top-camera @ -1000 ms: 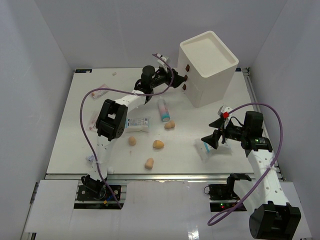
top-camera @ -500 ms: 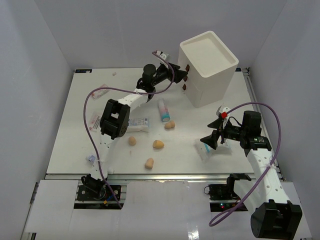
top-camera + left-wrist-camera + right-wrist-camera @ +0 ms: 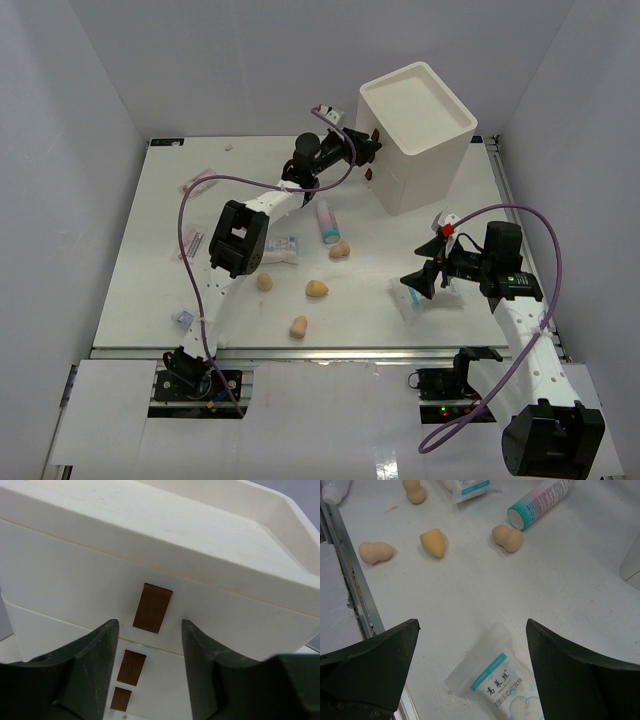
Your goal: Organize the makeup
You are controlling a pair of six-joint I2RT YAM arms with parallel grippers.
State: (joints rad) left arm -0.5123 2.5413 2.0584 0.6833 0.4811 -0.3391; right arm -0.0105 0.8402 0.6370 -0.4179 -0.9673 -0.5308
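My left gripper [image 3: 366, 150] is open and empty, close to the front of the white drawer box [image 3: 415, 135]. In the left wrist view the gripper [image 3: 150, 626] frames the top brown knob [image 3: 152, 607], with the middle knob [image 3: 131, 666] lower between the fingers. My right gripper [image 3: 420, 280] is open and empty above a white packet with teal print [image 3: 502, 682]. A white bottle with a teal cap [image 3: 326, 222] lies mid-table. Tan sponges [image 3: 340, 249] [image 3: 317, 289] [image 3: 265, 282] [image 3: 298, 326] lie scattered. A second packet [image 3: 277, 247] lies partly under the left arm.
Pinkish sachets lie at the far left [image 3: 200, 180] and the left edge [image 3: 190, 243]. A small item [image 3: 183, 317] sits near the front left corner. The metal rail [image 3: 350, 575] marks the table's front edge. Walls close in on three sides.
My left gripper has moved right and slightly back, closing in on the drawer box's knobs. The right arm has barely shifted.
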